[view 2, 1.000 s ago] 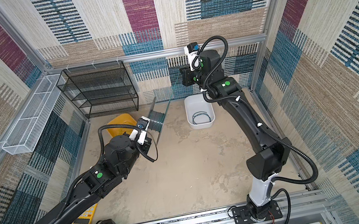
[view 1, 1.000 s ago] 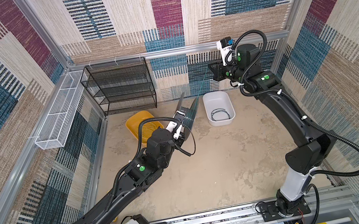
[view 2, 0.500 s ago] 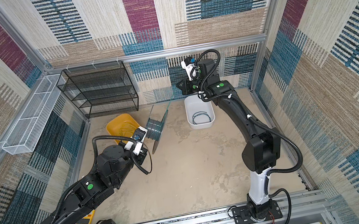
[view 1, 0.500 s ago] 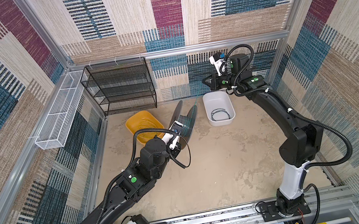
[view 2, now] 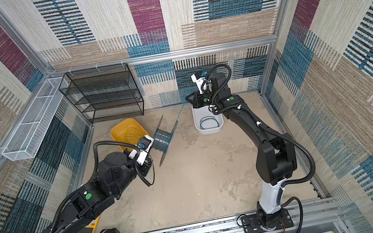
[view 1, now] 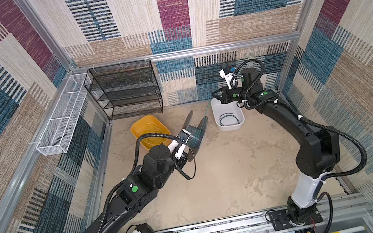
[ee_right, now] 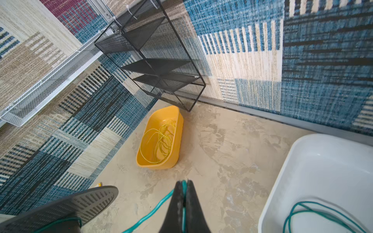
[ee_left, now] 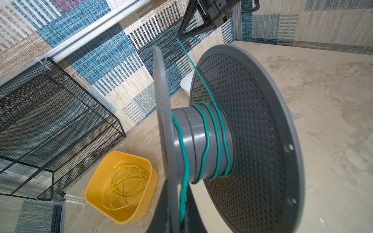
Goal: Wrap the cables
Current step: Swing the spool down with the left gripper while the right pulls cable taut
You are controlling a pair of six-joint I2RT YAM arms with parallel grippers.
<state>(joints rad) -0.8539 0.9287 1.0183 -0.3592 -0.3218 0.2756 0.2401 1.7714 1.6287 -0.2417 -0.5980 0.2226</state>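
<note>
1. While the left gripper point(ee_left: 176, 213) is clamped on the edge of one flange of the grey spool point(ee_left: 201, 141), with its dark fingers closed on both faces of that disc, both top views show the spool tilted between the yellow bin point(view 1: 135, 130) and the white bin point(view 1: 230, 129).
2. The teal cable point(ee_left: 217, 131) lies in about four loose turns round the spool's hub. One strand runs down along the gripped flange to the left fingers, but I cannot tell whether it is pinched there.
3. From the hub the cable rises in a straight, taut line to the right gripper point(ee_left: 181, 36), whose jaws are pressed together on it. In the right wrist view the teal strand sits pinched between the black fingertips point(ee_right: 177, 193).
4. In a top view the right gripper point(view 2: 188, 99) hangs over the back corner of the white bin, near the rear wall.
5. The rest of the teal cable lies in a loose coil on the floor of the white bin.
6. The yellow bin holds a loose coil of thin yellow wire point(ee_left: 125, 185) and stands just in front of the black mesh shelf point(view 1: 125, 91).
7. A white wire basket point(view 1: 61, 116) hangs on the left wall.
</note>
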